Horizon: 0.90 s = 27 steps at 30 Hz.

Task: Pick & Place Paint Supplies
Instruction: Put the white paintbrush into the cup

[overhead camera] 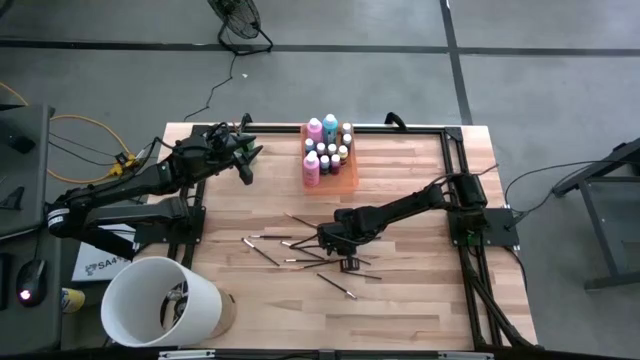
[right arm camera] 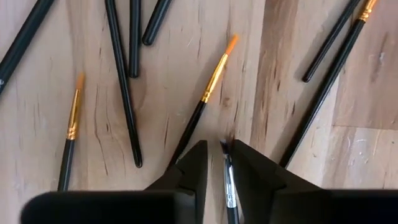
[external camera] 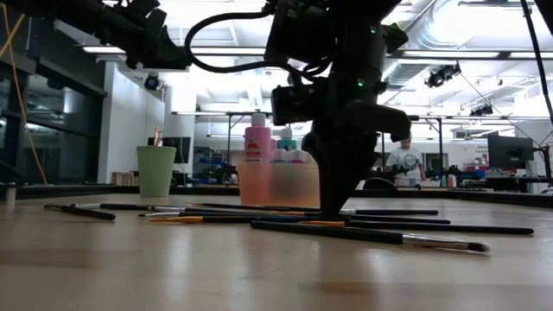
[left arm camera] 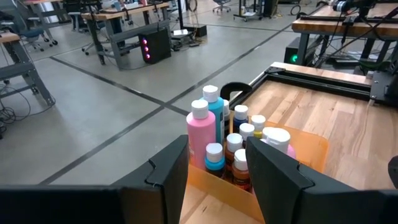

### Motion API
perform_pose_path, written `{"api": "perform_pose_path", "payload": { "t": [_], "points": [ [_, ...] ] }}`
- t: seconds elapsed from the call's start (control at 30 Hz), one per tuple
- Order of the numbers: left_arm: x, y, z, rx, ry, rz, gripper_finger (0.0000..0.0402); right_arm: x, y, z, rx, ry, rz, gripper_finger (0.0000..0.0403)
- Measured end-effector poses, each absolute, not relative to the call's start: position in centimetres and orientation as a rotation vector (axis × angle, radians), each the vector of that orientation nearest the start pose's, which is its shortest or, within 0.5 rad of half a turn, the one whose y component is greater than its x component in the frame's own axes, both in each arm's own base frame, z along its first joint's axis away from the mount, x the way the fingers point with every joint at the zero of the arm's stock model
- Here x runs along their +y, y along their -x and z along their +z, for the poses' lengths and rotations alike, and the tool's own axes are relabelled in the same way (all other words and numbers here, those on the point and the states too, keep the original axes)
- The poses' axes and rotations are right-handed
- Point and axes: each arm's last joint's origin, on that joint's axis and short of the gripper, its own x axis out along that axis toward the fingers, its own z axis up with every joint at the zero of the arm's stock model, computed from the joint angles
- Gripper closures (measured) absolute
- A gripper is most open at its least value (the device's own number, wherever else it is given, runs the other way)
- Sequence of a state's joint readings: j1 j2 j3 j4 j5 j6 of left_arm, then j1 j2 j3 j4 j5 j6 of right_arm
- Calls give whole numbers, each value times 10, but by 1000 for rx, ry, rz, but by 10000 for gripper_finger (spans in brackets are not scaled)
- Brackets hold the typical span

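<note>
1. Brushes (overhead camera: 300, 250) lie scattered across the middle of the wooden surface (overhead camera: 420, 310); the right hand (overhead camera: 347, 263) is down among them, its fingers narrowed around one thin brush (right arm camera: 229, 180) that lies between them in the right wrist view. Whether the brush is gripped yet cannot be told.
2. Bottles stand in the translucent orange tray (overhead camera: 348, 178) at the far edge of the surface, well apart from the brushes; the left hand (overhead camera: 243, 150) hovers just left of the tray, part-open and holding nothing.
3. Judgement on the step in hand: the fingers should close squarely across the handle, not on the bristles, and lift straight up so neighbouring handles, some crossing each other, are not dragged along. A thin handle could roll or slip from a loose pinch.
4. Counted from above: about ten loose brushes, though overlaps hide some; two tall pink bottles (overhead camera: 313, 130), one tall teal bottle (overhead camera: 330, 125), and roughly ten small pale-capped bottles (overhead camera: 333, 155), too tightly packed for a sure count.
5. One mint-green cup (external camera: 155, 170) appears in the low view, and one white bucket (overhead camera: 158, 300) sits at the near left corner.
</note>
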State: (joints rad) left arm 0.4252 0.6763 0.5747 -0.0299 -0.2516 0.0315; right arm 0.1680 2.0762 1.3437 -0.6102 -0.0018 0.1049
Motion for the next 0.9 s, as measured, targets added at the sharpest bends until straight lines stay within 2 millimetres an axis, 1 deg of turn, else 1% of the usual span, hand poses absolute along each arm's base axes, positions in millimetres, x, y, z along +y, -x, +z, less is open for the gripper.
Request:
{"api": "perform_pose_path", "payload": {
  "t": [0.23, 0.3, 0.53, 0.8, 0.9],
  "points": [
    [72, -142, 291, 146, -12, 674, 245, 68, -387, 121, 1336, 25, 67, 395],
    [72, -142, 291, 147, -12, 674, 245, 69, -387, 121, 1336, 27, 62, 397],
    [72, -142, 291, 146, -9, 674, 245, 69, -386, 122, 1336, -45, 10, 399],
    [72, -142, 290, 148, -8, 674, 245, 68, -382, 146, 1276, -73, -36, 399],
    [72, -142, 290, 148, -8, 674, 245, 67, -381, 160, 1222, -77, -76, 399]
  ]
}}
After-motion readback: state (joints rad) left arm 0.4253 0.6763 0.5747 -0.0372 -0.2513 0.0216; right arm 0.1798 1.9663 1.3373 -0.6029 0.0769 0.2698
